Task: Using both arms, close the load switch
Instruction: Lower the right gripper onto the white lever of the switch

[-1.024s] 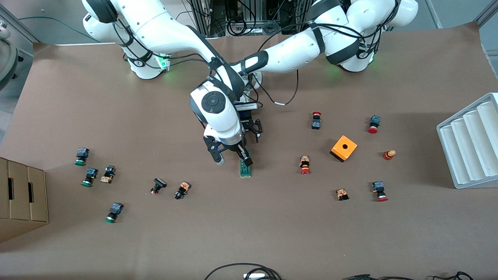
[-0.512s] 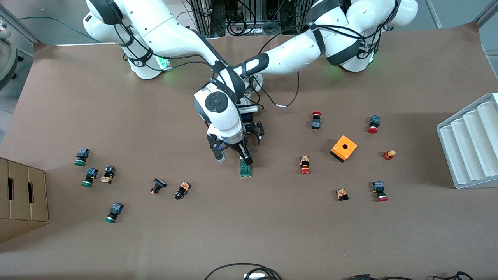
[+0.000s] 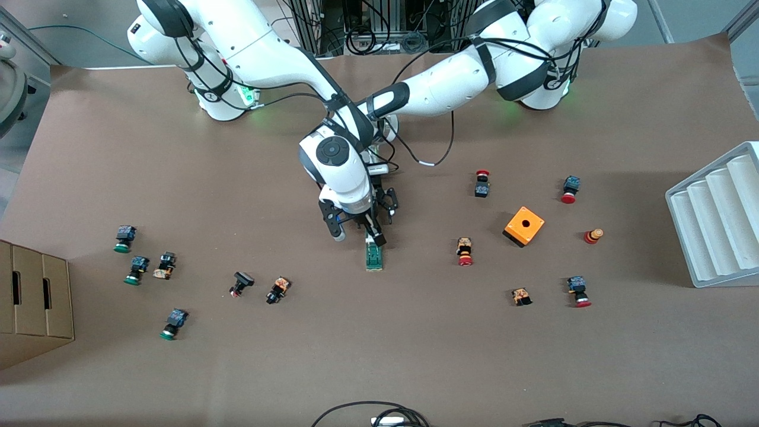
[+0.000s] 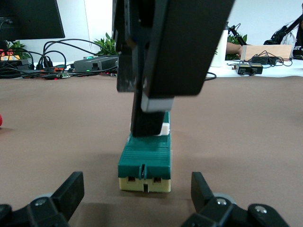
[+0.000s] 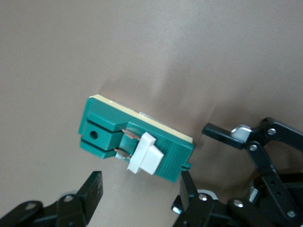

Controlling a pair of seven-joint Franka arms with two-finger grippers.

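Observation:
The load switch (image 3: pixel 374 258) lies flat mid-table, a dark-green block with a tan edge and a white handle (image 5: pixel 146 153). My right gripper (image 3: pixel 357 236) hangs open over the switch's end farther from the front camera. One of its fingers (image 4: pixel 156 75) reaches down to the handle (image 4: pixel 164 128). In the right wrist view the right gripper (image 5: pixel 141 182) has its fingers on either side of the handle end. My left gripper (image 3: pixel 386 206) is open and low on the table, just farther from the front camera than the switch. In the left wrist view the left gripper (image 4: pixel 136 189) faces the switch's tan end (image 4: pixel 144 181).
An orange cube (image 3: pixel 524 226) with a hole and several red-capped push-buttons (image 3: pixel 465 251) lie toward the left arm's end. Several green-capped buttons (image 3: pixel 137 270) lie toward the right arm's end. A white ribbed tray (image 3: pixel 717 219) and a cardboard box (image 3: pixel 32 296) stand at the table's ends.
My right hand has drawn back toward the bases, so its finger now sits at the switch's end rather than over its body. My left gripper shifted slightly with it.

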